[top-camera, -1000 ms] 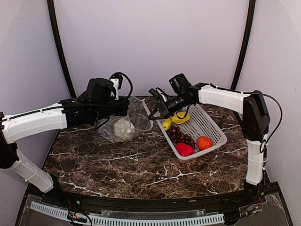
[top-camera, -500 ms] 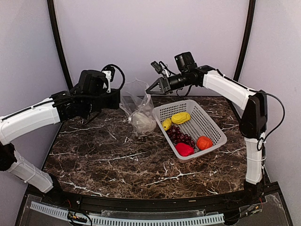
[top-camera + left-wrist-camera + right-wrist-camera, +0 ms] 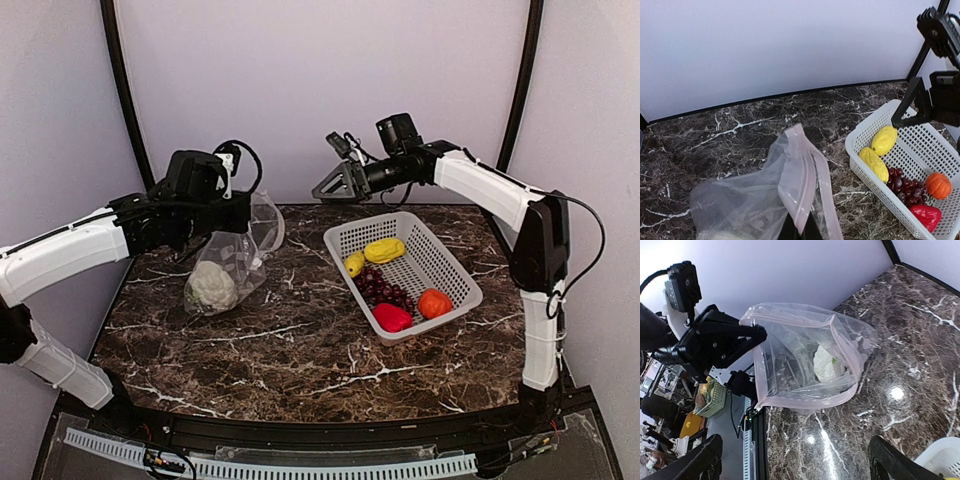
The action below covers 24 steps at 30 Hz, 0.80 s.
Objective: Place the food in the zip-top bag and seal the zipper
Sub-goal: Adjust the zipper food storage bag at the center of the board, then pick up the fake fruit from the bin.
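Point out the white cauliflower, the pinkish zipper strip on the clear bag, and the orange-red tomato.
white cauliflower (image 3: 210, 287): top external view, its white head.
pinkish zipper strip (image 3: 800, 185): left wrist view, middle of the strip.
orange-red tomato (image 3: 433, 302): top external view, its centre.

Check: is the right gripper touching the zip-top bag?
Apart. Top external shows the right gripper open, a clear gap from the zip-top bag held by the left gripper.

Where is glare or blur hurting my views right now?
Right wrist view: bright glare spots on the marble table, cauliflower readable through the zip-top bag. Left wrist view: the bag's near part is soft. Top external view: evenly lit, sharp.
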Motion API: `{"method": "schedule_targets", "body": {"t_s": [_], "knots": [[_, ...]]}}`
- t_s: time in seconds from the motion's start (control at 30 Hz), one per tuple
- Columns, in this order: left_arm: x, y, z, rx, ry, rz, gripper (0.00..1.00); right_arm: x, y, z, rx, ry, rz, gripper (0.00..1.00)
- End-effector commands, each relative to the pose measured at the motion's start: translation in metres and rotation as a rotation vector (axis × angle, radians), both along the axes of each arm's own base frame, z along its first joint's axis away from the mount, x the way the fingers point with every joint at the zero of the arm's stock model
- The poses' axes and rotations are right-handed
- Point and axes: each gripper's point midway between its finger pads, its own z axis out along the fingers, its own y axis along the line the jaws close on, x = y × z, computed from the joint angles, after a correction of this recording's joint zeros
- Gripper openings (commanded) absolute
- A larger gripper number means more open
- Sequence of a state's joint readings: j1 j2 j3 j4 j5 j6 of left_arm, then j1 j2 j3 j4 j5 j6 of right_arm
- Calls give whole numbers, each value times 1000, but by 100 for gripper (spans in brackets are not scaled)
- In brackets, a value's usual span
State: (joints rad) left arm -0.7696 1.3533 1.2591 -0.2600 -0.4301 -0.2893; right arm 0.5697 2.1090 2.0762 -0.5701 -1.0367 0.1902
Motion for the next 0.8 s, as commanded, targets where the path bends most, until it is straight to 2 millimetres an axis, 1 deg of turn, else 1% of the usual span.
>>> {"method": "schedule_targets", "body": {"t_s": [0.0, 0.07, 0.13, 0.17, 0.2, 0.23, 0.27, 0.3, 0.37, 0.43, 0.5, 0.6, 0.7, 0.77], "knots": [[-4, -14, -28, -37, 80, -52, 1, 34, -41, 7, -115, -228, -187, 99], [-5, -18, -32, -47, 100, -69, 1, 55, -69, 9, -209, -430, -323, 99], [-7, -20, -37, -49, 126, -77, 1, 72, -94, 0, -274, -596, -435, 99], [-7, -22, -42, -44, 142, -81, 1, 83, -105, -7, -310, -623, -490, 99], [-7, -22, -44, -41, 155, -82, 1, 91, -114, -17, -340, -611, -513, 99], [-7, -24, -48, -38, 167, -88, 1, 94, -120, -26, -352, -589, -498, 99], [-8, -25, -51, -38, 177, -94, 1, 94, -125, -34, -355, -564, -464, 99], [-9, -28, -54, -38, 188, -103, 1, 89, -130, -43, -348, -545, -398, 97], [-9, -32, -58, -45, 202, -120, 1, 80, -134, -57, -354, -546, -326, 91], [-10, -35, -58, -55, 208, -130, 1, 77, -139, -73, -409, -568, -283, 84], [-10, -37, -57, -69, 208, -136, 1, 80, -148, -89, -494, -601, -271, 76], [-10, -39, -55, -85, 201, -140, 1, 80, -160, -111, -592, -682, -210, 67], [-10, -39, -54, -84, 199, -142, 1, 80, -170, -131, -669, -783, -132, 62], [-10, -39, -54, -78, 199, -144, 1, 84, -176, -144, -721, -833, -94, 62]]}}
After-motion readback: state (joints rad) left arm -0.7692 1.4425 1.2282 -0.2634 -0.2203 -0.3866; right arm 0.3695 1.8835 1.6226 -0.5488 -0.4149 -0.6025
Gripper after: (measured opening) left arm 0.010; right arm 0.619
